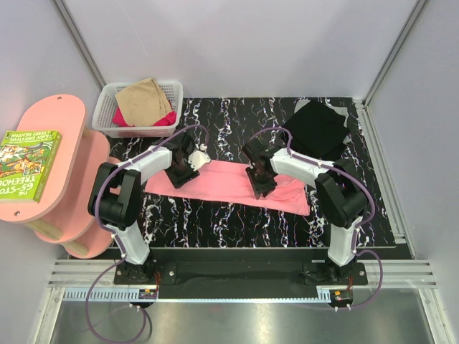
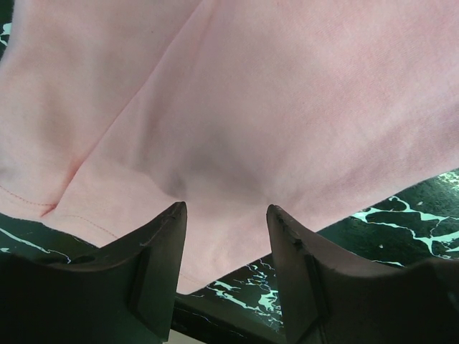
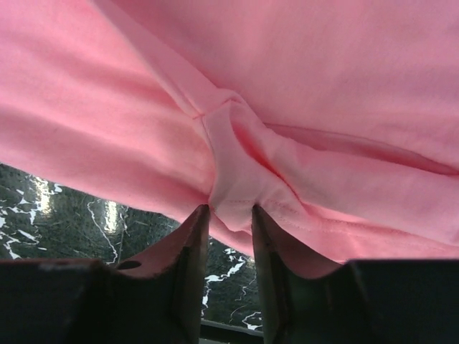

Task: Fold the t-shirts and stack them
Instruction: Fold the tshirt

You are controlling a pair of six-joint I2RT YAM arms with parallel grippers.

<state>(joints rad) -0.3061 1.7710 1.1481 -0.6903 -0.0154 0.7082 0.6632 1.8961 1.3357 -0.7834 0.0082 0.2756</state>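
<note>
A salmon pink t-shirt (image 1: 229, 183) lies spread as a long band across the middle of the black marbled table (image 1: 237, 226). My left gripper (image 1: 181, 174) rests at its left end. In the left wrist view this gripper (image 2: 226, 208) stands open, and the flat pink cloth (image 2: 251, 107) runs between and beyond its fingers. My right gripper (image 1: 262, 188) sits on the right half of the shirt. In the right wrist view it (image 3: 229, 209) is closing on a bunched fold of the pink hem (image 3: 237, 172). A black t-shirt (image 1: 315, 129) lies folded at the back right.
A white mesh basket (image 1: 107, 107) at the back left holds a tan t-shirt (image 1: 143, 100) over a magenta one (image 1: 166, 120). A pink three-tier shelf (image 1: 50, 122) with a green book (image 1: 29, 163) stands left of the table. Grey walls close in the back and sides.
</note>
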